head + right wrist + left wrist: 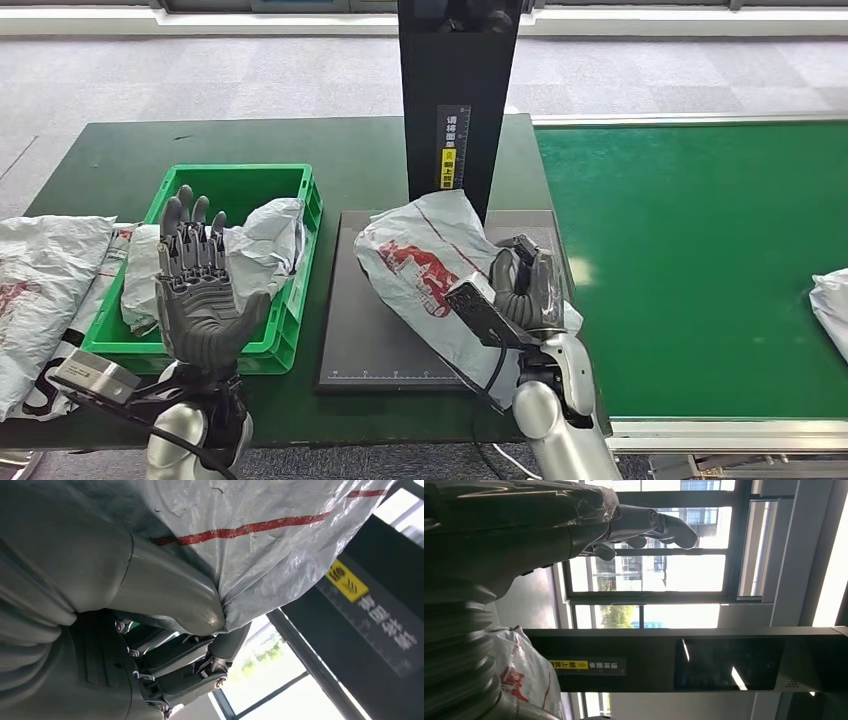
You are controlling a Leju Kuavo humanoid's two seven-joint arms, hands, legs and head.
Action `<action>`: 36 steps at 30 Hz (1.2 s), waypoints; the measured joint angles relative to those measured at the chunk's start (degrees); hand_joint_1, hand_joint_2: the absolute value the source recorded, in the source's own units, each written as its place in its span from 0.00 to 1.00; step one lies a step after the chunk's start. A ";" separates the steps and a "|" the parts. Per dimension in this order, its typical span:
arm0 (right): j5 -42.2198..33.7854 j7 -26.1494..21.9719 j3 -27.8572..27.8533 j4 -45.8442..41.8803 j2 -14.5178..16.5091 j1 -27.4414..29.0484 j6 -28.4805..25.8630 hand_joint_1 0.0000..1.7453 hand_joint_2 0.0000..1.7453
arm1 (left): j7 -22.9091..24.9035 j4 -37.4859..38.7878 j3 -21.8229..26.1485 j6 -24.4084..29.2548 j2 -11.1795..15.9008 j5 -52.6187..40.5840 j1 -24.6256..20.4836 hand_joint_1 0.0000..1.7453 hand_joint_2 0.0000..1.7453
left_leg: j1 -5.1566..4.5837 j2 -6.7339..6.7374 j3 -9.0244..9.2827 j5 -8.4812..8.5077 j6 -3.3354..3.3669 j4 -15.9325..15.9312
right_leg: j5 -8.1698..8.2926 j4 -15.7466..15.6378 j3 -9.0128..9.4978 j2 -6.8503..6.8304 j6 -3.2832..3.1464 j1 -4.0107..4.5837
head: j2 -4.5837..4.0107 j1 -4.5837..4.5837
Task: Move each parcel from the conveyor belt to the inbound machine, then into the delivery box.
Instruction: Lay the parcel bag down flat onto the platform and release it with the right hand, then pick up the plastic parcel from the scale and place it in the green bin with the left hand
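- your right hand (522, 290) pinches a grey parcel (425, 260) over the scanner plate (365, 340).
- your left hand (198, 290) hovers above the green bin (300, 200), fingers spread, holding nothing.

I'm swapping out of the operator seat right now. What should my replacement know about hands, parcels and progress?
Right robot hand grips the grey parcel, which hangs above the inbound machine's dark platform.
Left robot hand is open, raised in front of the green delivery box.
Done: one crumpled parcel already in the box.
Left: move the held parcel into the box, then fetch the next parcel at the conveyor belt's right edge.
More grey bags lie left of the box.
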 joint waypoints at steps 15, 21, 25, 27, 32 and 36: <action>-3.70 -0.09 0.88 7.96 -0.13 -2.49 1.41 0.00 1.00 | 0.00 0.60 -0.50 0.93 0.02 0.07 0.07 0.00 1.00 | 0.00 0.00 0.00 0.00 0.00 0.00 | 0.00 0.00 0.00 0.00 0.00 0.00 | 0.00 0.00; -3.71 0.73 0.86 7.79 -0.49 -2.84 -2.23 0.00 1.00 | 0.00 0.60 -0.50 1.76 0.10 -0.08 0.36 0.00 1.00 | 0.00 0.00 0.00 0.00 0.00 0.00 | 0.00 0.00 0.00 0.00 0.00 0.00 | 0.00 0.00; -4.31 0.84 0.83 6.16 -0.97 -2.81 -2.61 0.00 1.00 | 0.04 0.60 -0.50 2.04 0.19 -0.83 0.67 0.00 1.00 | 0.00 0.00 0.00 0.00 0.00 0.00 | 0.00 -0.01 -0.01 0.00 0.00 -0.01 | 0.00 0.00; -5.74 0.25 0.77 5.34 -1.17 -2.74 -2.08 0.00 1.00 | 0.58 0.66 -0.51 2.31 0.22 -2.06 0.87 0.00 1.00 | 0.00 0.01 0.01 0.00 0.00 0.00 | 0.00 -0.01 -0.01 0.00 0.00 0.00 | 0.00 0.00; -16.73 -5.73 -0.51 1.73 -1.77 -1.45 1.20 0.00 1.00 | 3.37 2.35 -0.95 2.92 0.54 -7.44 0.91 0.00 1.00 | -0.01 0.00 0.01 0.00 0.00 0.01 | 0.00 -0.02 -0.02 0.00 0.00 -0.01 | 0.00 0.00; -19.24 -7.54 -1.73 -1.49 -2.26 -0.63 1.60 0.00 1.00 | 3.52 3.85 -1.24 2.97 0.76 -8.33 0.86 0.00 1.00 | -0.01 0.03 0.02 -0.01 0.00 0.01 | 0.00 -0.02 -0.03 0.03 0.00 -0.01 | 0.00 0.00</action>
